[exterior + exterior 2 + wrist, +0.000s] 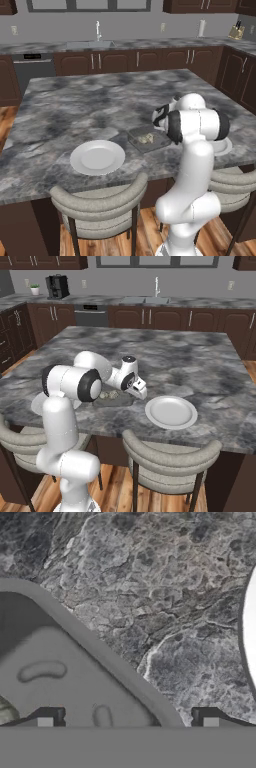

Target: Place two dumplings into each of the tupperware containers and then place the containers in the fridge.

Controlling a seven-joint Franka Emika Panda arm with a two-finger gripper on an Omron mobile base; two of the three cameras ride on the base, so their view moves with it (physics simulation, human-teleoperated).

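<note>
A dark grey tupperware container lies on the island counter near its front edge, with dumplings inside it. My gripper hovers just above the container's corner, open, with nothing between its fingertips. From the right base view the gripper points down at the right end of the container, next to the dumplings. A sliver of one dumpling shows at the hand view's lower left edge. The fridge is out of view.
A round white plate sits left of the container, seen also as the plate and the plate's edge. Another white plate lies partly behind my arm. Two stools stand at the counter's front edge.
</note>
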